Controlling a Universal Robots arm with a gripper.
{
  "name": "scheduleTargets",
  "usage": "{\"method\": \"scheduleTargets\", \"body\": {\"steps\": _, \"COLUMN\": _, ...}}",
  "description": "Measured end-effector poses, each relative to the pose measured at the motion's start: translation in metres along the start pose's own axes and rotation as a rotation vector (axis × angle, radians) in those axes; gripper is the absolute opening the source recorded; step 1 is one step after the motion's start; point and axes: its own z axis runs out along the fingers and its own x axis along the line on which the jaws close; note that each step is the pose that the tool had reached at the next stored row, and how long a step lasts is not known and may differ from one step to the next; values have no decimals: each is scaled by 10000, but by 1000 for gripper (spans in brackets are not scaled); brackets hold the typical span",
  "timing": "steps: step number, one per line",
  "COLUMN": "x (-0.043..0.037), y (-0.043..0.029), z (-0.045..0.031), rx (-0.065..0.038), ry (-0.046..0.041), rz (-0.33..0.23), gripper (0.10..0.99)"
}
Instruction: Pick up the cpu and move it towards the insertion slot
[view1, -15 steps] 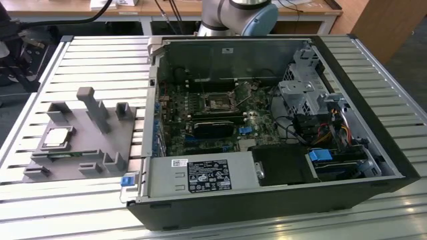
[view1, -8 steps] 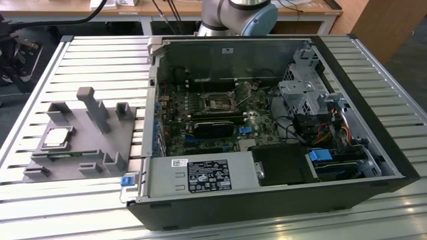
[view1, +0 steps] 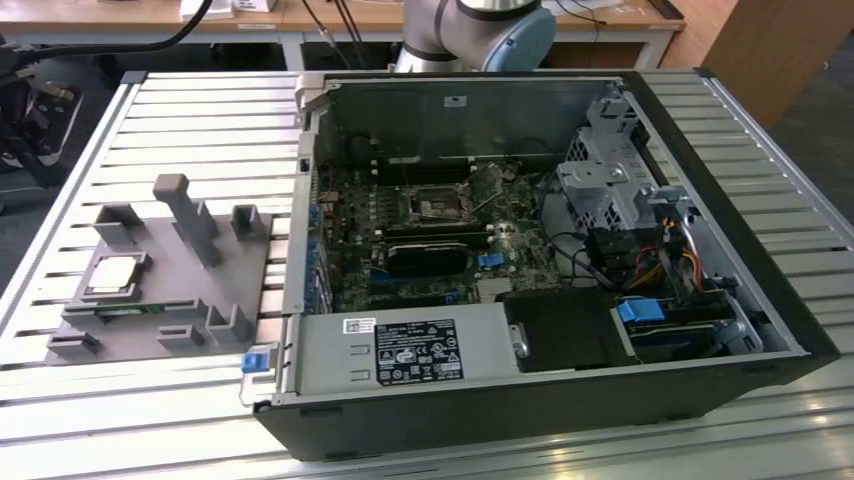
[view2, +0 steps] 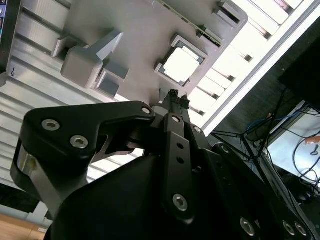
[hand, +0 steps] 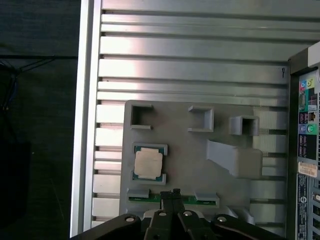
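Observation:
The cpu (view1: 114, 274) lies flat in a low frame on the grey fixture plate (view1: 187, 300), at the exterior view's left, beside the open computer case. Both wrist views look down on it from well above: the cpu (hand: 148, 163) and cpu (view2: 181, 66) show a shiny pale top. My gripper (hand: 172, 193) hangs high over the plate's edge near the cpu, fingers together and holding nothing; the gripper (view2: 177, 95) is also seen from behind. The insertion slot (view1: 438, 207) is a dark square socket on the green board inside the case.
The black computer case (view1: 747, 300) stands open on the slatted metal table (view1: 200, 110), with a labelled power supply (view1: 400, 352), cables and a drive cage (view1: 607, 190) inside. Grey posts (view1: 187, 215) rise from the fixture plate. A green strip (hand: 145, 198) lies in a fixture holder.

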Motion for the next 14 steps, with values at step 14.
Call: {"method": "scheduleTargets", "body": {"steps": 14, "x": 10, "y": -6, "z": 65, "rx": 0, "ry": 0, "rz": 1, "gripper": 106}}
